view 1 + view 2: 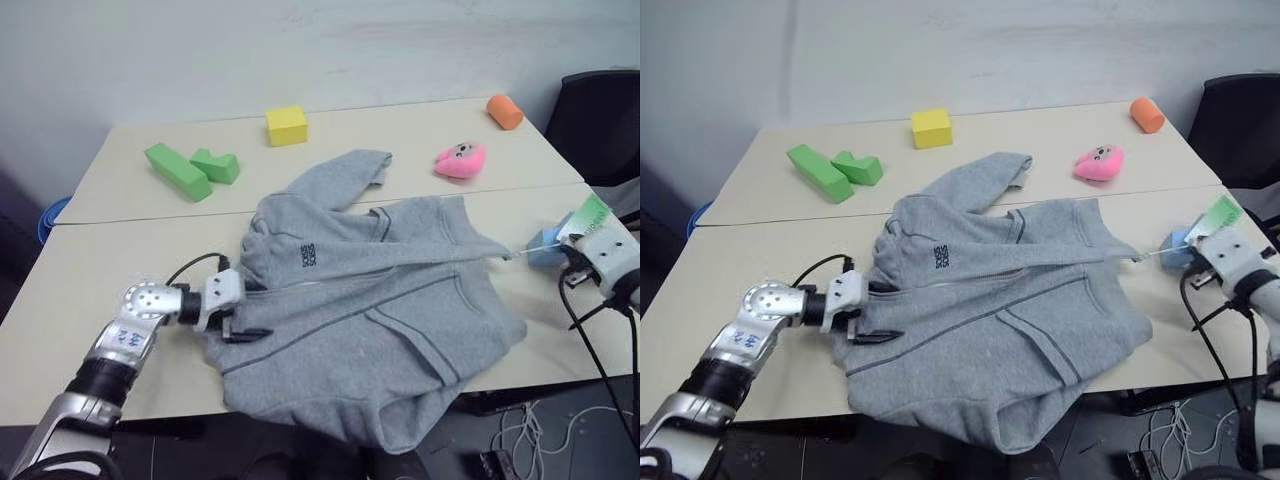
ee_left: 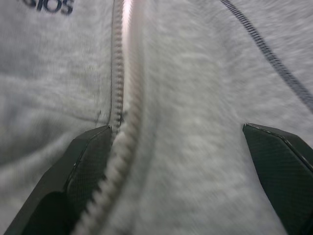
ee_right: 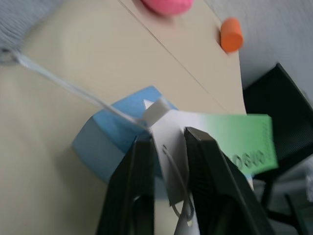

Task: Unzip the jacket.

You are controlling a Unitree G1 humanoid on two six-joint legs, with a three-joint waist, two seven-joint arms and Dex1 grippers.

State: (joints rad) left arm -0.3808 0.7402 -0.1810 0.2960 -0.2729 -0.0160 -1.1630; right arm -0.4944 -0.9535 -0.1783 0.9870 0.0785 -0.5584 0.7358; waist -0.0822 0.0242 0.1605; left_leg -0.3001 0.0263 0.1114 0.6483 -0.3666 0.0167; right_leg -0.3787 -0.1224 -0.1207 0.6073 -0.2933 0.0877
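Observation:
The grey jacket (image 1: 380,320) lies spread on the table, its lower part hanging over the front edge. My left gripper (image 1: 250,322) is at its left side, open, with the fingers spread wide on the fabric beside the zip (image 2: 120,98). The zip's teeth run past one fingertip (image 2: 93,147). At the far right my right gripper (image 3: 167,136) is over a blue block (image 3: 112,142). The white and green hang tags (image 3: 234,139) stand in the small gap between its fingers. A clear string (image 3: 63,83) runs taut from the tags back to the jacket.
Two green blocks (image 1: 180,170) and a yellow block (image 1: 287,125) sit at the back left. A pink plush toy (image 1: 460,160) and an orange cylinder (image 1: 505,111) lie at the back right. A black chair (image 1: 600,125) stands beyond the right edge, with cables (image 1: 600,350) hanging below it.

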